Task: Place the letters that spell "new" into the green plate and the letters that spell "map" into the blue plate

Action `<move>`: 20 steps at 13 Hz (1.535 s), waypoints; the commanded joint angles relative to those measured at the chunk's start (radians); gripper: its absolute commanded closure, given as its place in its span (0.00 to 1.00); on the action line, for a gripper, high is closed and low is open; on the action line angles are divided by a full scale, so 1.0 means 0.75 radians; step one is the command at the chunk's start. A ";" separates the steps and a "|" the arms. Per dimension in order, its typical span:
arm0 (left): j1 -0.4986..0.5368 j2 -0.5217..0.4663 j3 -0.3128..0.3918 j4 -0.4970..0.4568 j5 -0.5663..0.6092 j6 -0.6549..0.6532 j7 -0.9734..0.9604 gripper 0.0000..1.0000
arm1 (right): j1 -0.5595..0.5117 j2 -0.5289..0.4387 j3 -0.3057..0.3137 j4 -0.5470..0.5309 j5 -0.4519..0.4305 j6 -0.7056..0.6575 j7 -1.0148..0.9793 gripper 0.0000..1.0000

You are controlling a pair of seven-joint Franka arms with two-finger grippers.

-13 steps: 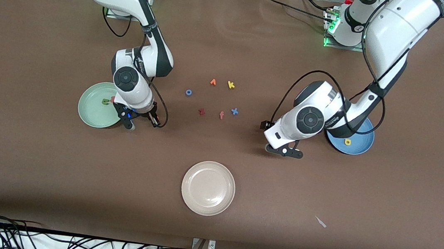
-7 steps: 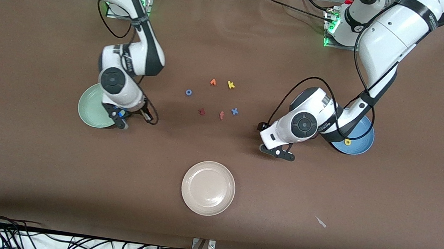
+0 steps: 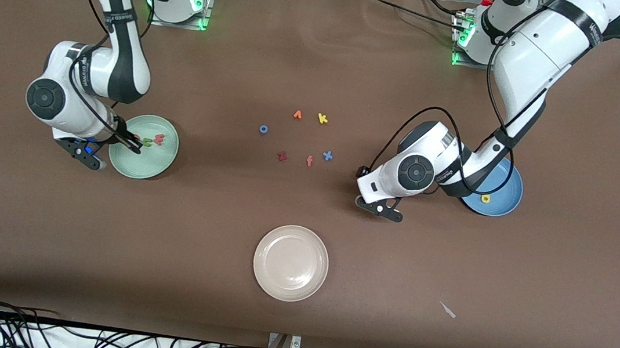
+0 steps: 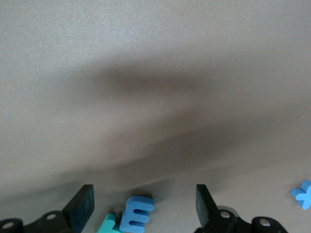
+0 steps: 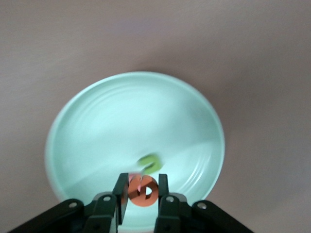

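**Two arms at work among foam letters and plates**

The right gripper (image 5: 141,193) hung over the edge of the green plate (image 3: 162,162), at the right arm's end of the table, its fingers clamped on the orange e (image 5: 145,190). In that plate lay the green n (image 3: 147,141) and the salmon-red w (image 3: 159,139), side by side. The left gripper (image 4: 144,206) stood low over the table, near the blue plate (image 3: 509,195), its fingers spread wide apart around the periwinkle-blue m (image 4: 137,213) and not touching it; the teal letter (image 4: 108,225) lay just beside the m. The yellow letter (image 3: 485,198) rested in the blue plate. A beige-white plate (image 3: 290,262) sat nearest the front camera
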 commanded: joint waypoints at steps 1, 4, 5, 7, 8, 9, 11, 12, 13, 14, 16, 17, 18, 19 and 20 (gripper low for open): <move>0.006 -0.001 -0.002 -0.006 0.039 -0.006 0.022 0.07 | -0.037 0.035 0.002 -0.088 0.086 0.158 -0.184 0.94; 0.014 -0.001 -0.002 -0.008 0.039 -0.006 0.024 0.07 | -0.090 0.035 0.008 -0.078 0.156 0.136 -0.273 0.00; 0.012 0.001 -0.002 -0.012 0.039 -0.004 0.028 0.07 | -0.088 0.014 0.012 -0.048 0.156 0.081 -0.273 0.00; 0.014 0.001 -0.002 -0.018 0.039 -0.004 0.032 0.07 | -0.084 0.010 0.016 0.054 0.154 -0.086 -0.269 0.00; 0.014 0.003 0.000 -0.018 0.039 -0.004 0.034 0.07 | -0.084 0.008 0.016 0.116 0.154 -0.174 -0.273 0.00; 0.016 0.003 0.000 -0.018 0.039 -0.004 0.034 0.07 | -0.084 0.008 0.016 0.187 0.154 -0.248 -0.275 0.00; 0.016 0.003 0.008 -0.018 0.039 0.000 0.052 0.07 | -0.084 0.006 0.012 0.334 0.138 -0.411 -0.291 0.00; 0.016 0.007 0.010 -0.018 0.039 0.000 0.061 0.07 | -0.084 -0.004 0.008 0.410 0.129 -0.513 -0.291 0.00; 0.014 0.007 0.010 -0.018 0.039 0.000 0.061 0.07 | -0.084 -0.004 0.008 0.488 0.103 -0.608 -0.291 0.00; 0.014 0.009 0.010 -0.018 0.039 0.002 0.061 0.07 | -0.084 -0.002 0.008 0.578 0.048 -0.708 -0.293 0.00; 0.014 0.011 0.010 -0.018 0.039 0.002 0.061 0.08 | -0.084 -0.002 0.008 0.780 -0.062 -0.898 -0.373 0.00; 0.014 0.012 0.010 -0.018 0.039 0.002 0.061 0.08 | -0.084 -0.002 0.008 0.850 -0.087 -0.958 -0.440 0.00; 0.014 0.012 0.010 -0.020 0.039 0.002 0.061 0.10 | -0.084 -0.016 0.004 0.875 -0.100 -1.001 -0.507 0.00; 0.014 0.012 0.012 -0.020 0.039 0.002 0.061 0.10 | -0.090 -0.045 0.010 0.889 -0.108 -1.040 -0.530 0.00; 0.014 0.012 0.012 -0.020 0.039 0.002 0.061 0.10 | -0.100 -0.096 0.016 0.891 -0.108 -1.046 -0.531 0.00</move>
